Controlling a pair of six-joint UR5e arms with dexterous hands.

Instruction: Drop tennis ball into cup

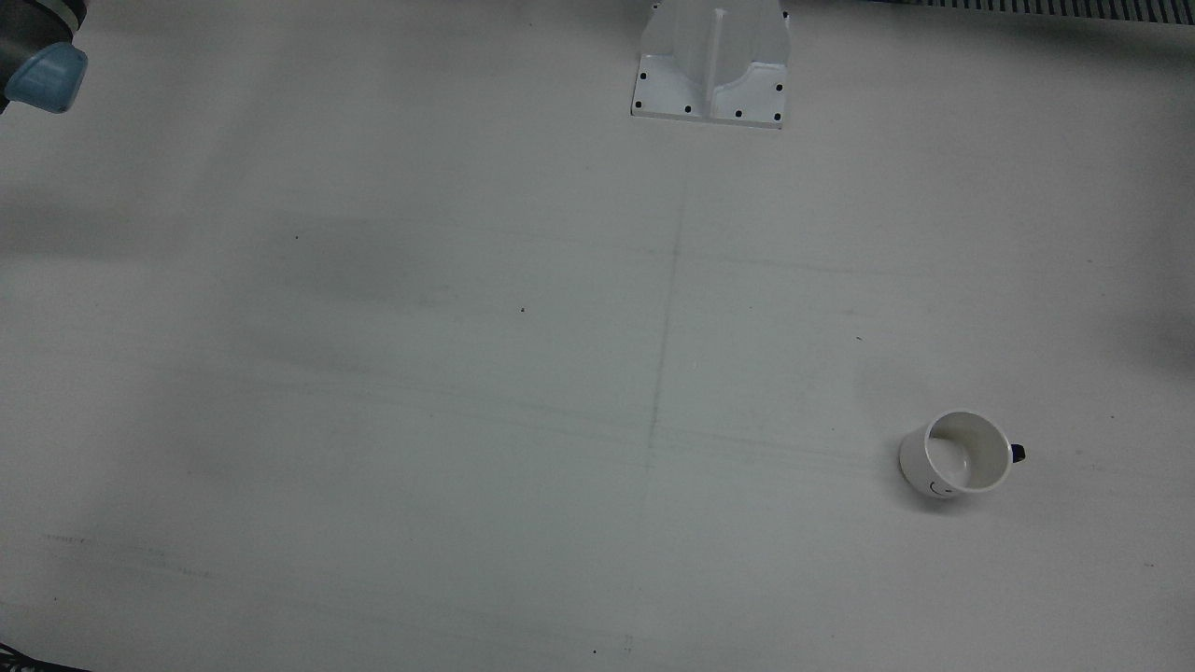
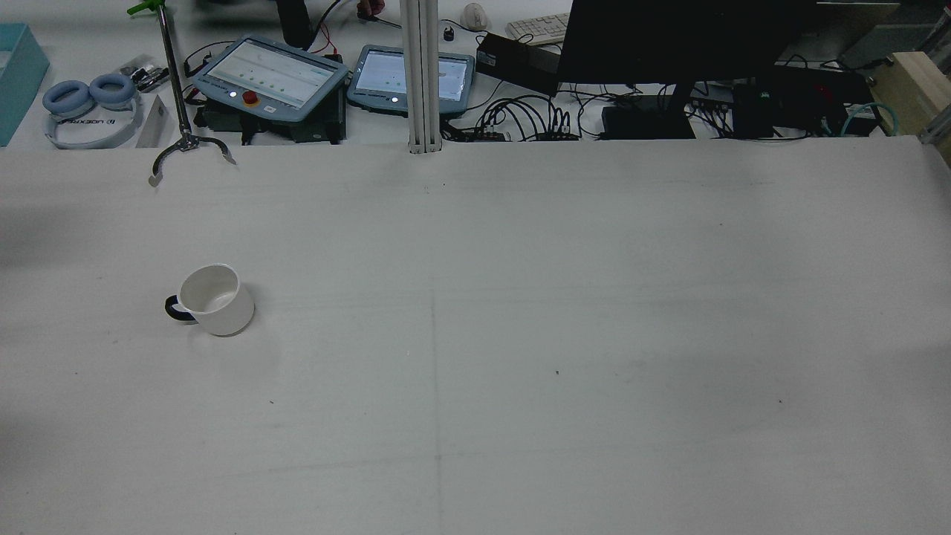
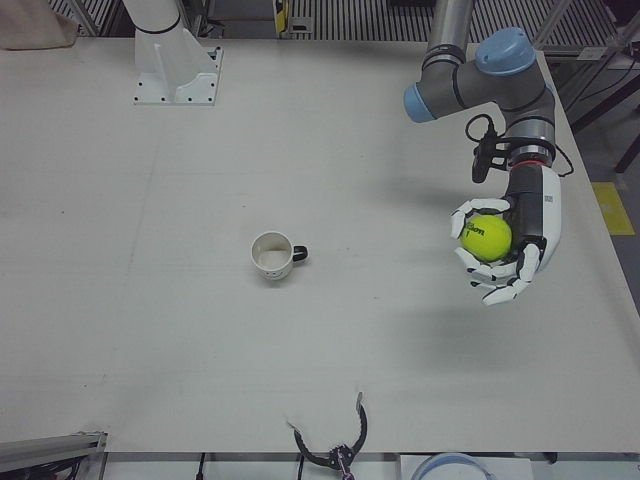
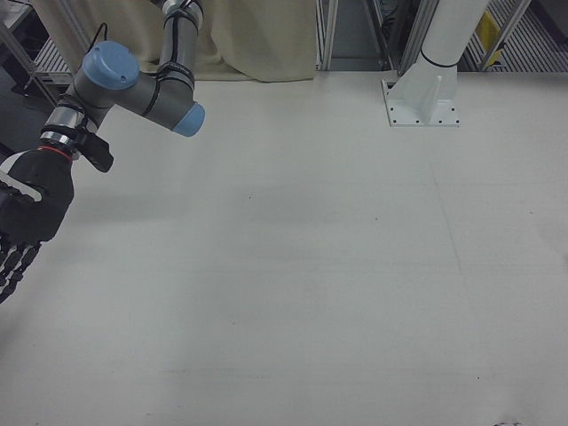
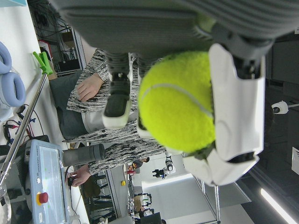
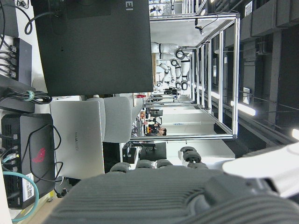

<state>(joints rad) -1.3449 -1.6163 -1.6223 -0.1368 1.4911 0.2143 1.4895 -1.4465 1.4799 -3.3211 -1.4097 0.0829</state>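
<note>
While the left hand point(image 3: 505, 240) cups the tennis ball point(image 3: 487, 238) above the table point(image 3: 200, 340), well right of the white mug point(image 3: 272, 255), the right hand point(image 4: 27, 213) hangs with fingers extended, holding nothing.

Bare table point(image 3: 380, 330) lies between my left hand point(image 3: 505, 240) and the cup point(image 3: 272, 255); nothing stands around the cup.

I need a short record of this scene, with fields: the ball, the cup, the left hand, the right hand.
ball: tennis ball, yellow-green, held above the table, off to the side of the cup
cup: white cup with dark handle, upright on the table, nothing inside
left hand: left hand, shut on the tennis ball
right hand: right hand, at the table's edge, fingers extended, holds nothing
</note>
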